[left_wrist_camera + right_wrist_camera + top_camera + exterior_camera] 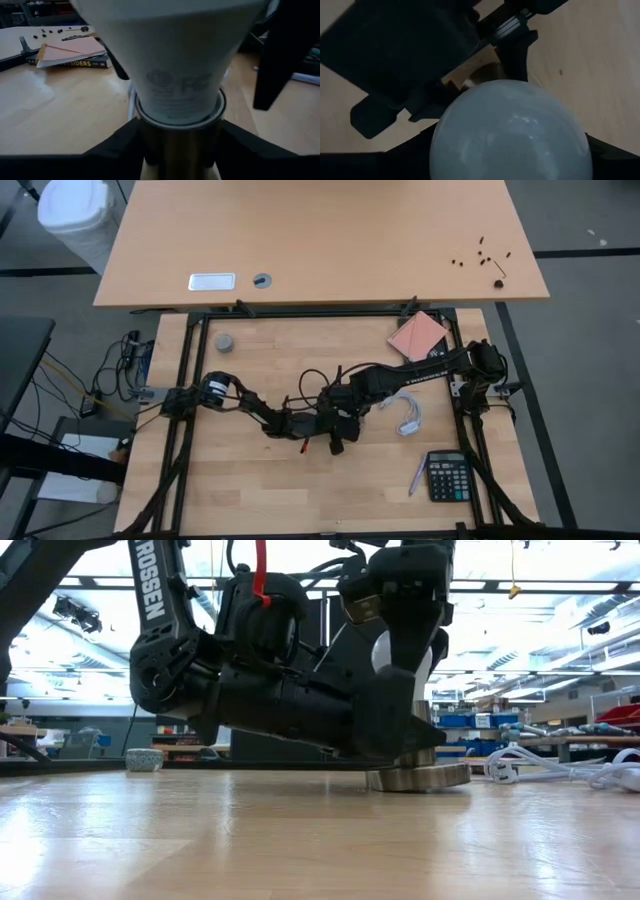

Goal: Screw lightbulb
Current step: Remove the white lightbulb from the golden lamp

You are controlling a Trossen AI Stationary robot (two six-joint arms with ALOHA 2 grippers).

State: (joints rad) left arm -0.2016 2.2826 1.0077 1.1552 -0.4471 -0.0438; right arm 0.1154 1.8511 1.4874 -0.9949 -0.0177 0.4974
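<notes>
The white lightbulb (175, 65) stands upright with its narrow neck in the round metallic socket (175, 145). The socket rests by its wide base (418, 778) on the wooden table. My left gripper (177, 155) reaches in level near the tabletop, with a finger on each side of the socket. My right gripper (510, 150) comes down from above and is shut on the bulb's glossy head (510, 130). In the high view both grippers meet at the table's middle (335, 428) and hide bulb and socket. My left gripper pinches the socket's upright metal barrel (147, 142) between its two fingers (117, 150), just below the bulb's neck. The fingers come in level from the table's left side. The socket stays standing on the table. My right gripper holds the bulb's rounded head (445, 150) between its two fingers (395, 160), one on each side. They point down from above. The bulb stands upright, its neck seated in the socket's mouth (175, 117).
The socket's white cord (408, 415) lies coiled to the right of the grippers. A calculator (448, 476) and a pen (416, 477) lie near the front right. A pink book (418, 336) is at the back right, and a small grey cap (225, 342) at the back left.
</notes>
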